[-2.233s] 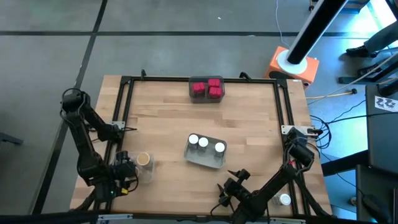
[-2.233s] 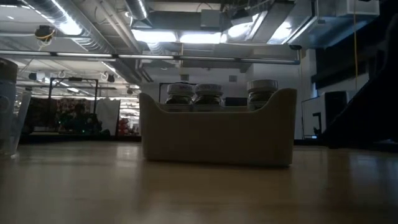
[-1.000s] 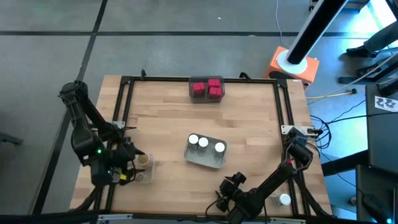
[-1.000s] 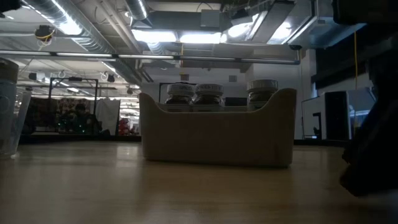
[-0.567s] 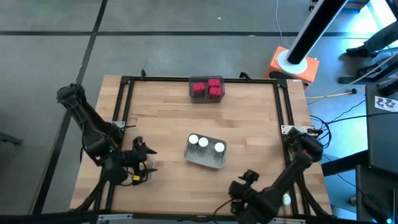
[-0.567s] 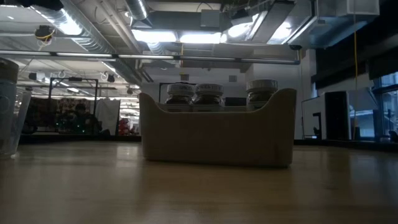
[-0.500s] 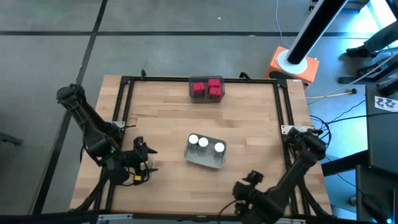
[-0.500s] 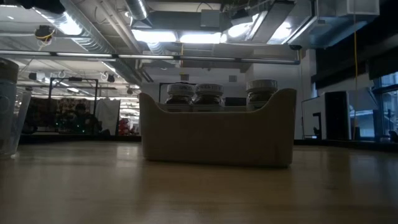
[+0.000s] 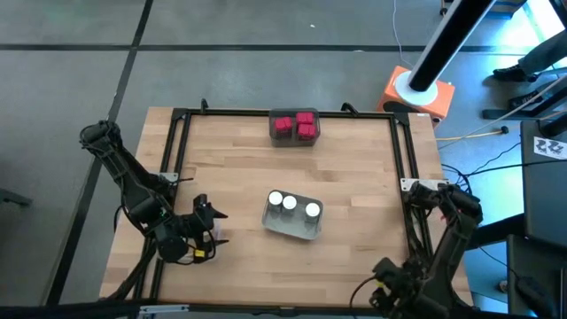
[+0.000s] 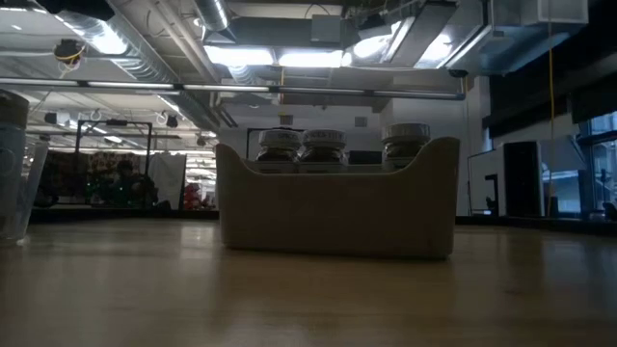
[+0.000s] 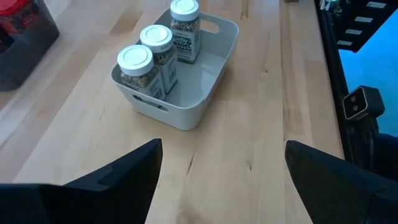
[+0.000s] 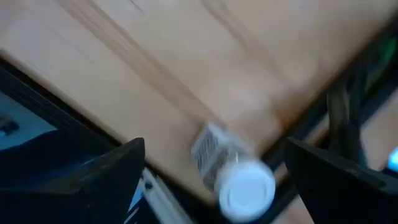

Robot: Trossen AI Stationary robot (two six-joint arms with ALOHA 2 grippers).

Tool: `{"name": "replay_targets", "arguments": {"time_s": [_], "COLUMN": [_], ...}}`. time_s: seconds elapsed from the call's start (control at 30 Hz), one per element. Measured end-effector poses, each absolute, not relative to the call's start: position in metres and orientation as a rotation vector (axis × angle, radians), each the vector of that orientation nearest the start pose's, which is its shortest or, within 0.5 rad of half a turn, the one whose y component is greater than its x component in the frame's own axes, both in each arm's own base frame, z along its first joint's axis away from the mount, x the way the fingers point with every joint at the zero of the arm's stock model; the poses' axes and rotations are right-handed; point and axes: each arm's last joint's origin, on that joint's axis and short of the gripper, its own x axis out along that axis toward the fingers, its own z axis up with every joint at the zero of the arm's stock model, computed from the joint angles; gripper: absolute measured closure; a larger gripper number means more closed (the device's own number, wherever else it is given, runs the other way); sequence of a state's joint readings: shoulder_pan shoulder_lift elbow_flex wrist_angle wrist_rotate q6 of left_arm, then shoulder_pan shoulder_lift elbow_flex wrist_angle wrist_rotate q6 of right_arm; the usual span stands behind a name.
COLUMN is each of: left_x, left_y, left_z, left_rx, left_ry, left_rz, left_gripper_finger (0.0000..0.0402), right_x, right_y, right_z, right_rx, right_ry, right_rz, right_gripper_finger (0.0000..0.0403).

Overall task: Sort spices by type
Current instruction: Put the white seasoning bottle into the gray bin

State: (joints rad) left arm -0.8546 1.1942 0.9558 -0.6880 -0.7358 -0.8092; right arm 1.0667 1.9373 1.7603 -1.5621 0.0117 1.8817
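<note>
Three round white-topped spice jars [image 9: 290, 205] stand upright in a grey tray [image 9: 292, 226] at the table's middle. Three red blocky jars [image 9: 295, 125] sit in a dark tray at the far edge. Another white-topped jar [image 12: 239, 174] stands upright at the table's near right corner, beside the black frame. My right gripper [image 12: 214, 177] hangs open above it, pointing down, clear of it. My left gripper [image 9: 213, 221] stands open at the near left, facing the grey tray [image 11: 186, 106] with nothing between its fingers. It hides whatever lies under it in the high view.
A clear tray [image 10: 14, 164] holding a jar stands at the table's left, seen in the low view. A black frame [image 9: 407, 159] runs along the table's edges. Bare wood [image 9: 354, 177] lies between the trays. An orange base with a pole [image 9: 416, 89] stands beyond the far right corner.
My right gripper has risen from the table and gone toward the near right corner, tipping until it points down. My left gripper has shifted a little toward the table's right and turned, and now covers the tan-topped jar in the high view. Neither has taken hold of anything.
</note>
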Motion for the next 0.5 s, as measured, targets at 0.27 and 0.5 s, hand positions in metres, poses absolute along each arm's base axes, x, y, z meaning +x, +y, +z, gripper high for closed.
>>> {"name": "replay_targets", "arguments": {"time_s": [0.27,0.5], "left_x": [0.165,0.165], "left_y": [-0.16,-0.16], "left_z": [0.278,0.278], "left_rx": [-0.132,-0.138], "left_ry": [0.626,0.625], "left_rz": [0.155,0.155], "left_gripper_finger": [0.008,0.008], "right_x": [0.167,0.161], "right_y": [0.319,0.314], "right_z": [0.268,0.268], "right_rx": [0.643,0.629], "right_ry": [1.569,1.625], "right_rz": [-0.755,-0.882], "right_gripper_finger": [0.0024,0.0024]}}
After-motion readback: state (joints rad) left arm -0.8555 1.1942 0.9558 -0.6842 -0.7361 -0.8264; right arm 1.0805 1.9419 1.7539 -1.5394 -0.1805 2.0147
